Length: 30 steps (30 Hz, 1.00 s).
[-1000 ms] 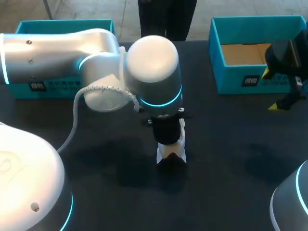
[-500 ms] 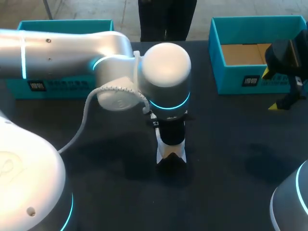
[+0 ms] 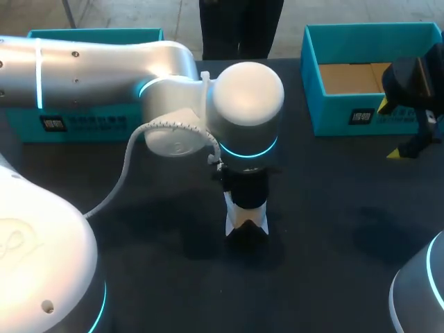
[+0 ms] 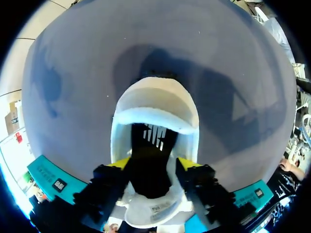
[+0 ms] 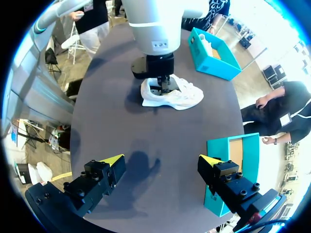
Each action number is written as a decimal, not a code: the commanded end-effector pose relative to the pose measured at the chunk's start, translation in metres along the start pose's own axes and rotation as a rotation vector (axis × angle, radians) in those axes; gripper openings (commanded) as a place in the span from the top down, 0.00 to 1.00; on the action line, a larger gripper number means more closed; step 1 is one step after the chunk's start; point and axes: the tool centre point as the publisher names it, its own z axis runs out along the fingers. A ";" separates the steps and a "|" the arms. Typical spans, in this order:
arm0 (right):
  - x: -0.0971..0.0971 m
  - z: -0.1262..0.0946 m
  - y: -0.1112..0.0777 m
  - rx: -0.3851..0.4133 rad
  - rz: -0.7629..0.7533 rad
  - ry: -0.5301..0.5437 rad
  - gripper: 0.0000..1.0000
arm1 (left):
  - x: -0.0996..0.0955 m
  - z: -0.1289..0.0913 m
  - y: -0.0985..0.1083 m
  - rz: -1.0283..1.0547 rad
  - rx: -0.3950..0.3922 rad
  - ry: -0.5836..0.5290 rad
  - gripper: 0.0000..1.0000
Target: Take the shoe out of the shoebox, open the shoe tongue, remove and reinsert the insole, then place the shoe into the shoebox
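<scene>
Left wrist view: looking straight down onto a white sneaker point(image 4: 155, 104), set on its sole on the dark table point(image 4: 73, 97), heel collar ahead and toe nearest. Directly over the sneaker's dark opening, the left gripper point(image 4: 154, 165); cannot tell whether it is gripping anything in there or merely sitting at the collar.

From the head view: same sneaker at about the middle of the table, mostly hidden under the left arm point(image 3: 243, 104), which comes in from the left edge to just past the centre and points straight down. Outside both boxes and well apart from each.

At the far right: a teal shoebox point(image 3: 333, 114), open-topped, with brown cardboard showing inside. At the far left: a second teal box point(image 3: 69, 128), partly behind the left arm.

Near the right edge, just beside the shoebox: the right gripper point(image 3: 390, 129), held above the table and spread wide, nothing between.

From the right wrist view: dark tabletop under the parted fingers point(image 5: 114, 160), shoebox just beside one of them, sneaker well ahead with the left gripper at its heel end.
</scene>
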 end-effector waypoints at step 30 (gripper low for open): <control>-0.002 0.002 0.001 0.003 0.000 0.004 0.00 | 0.010 -0.031 0.027 -0.018 -0.010 -0.004 0.00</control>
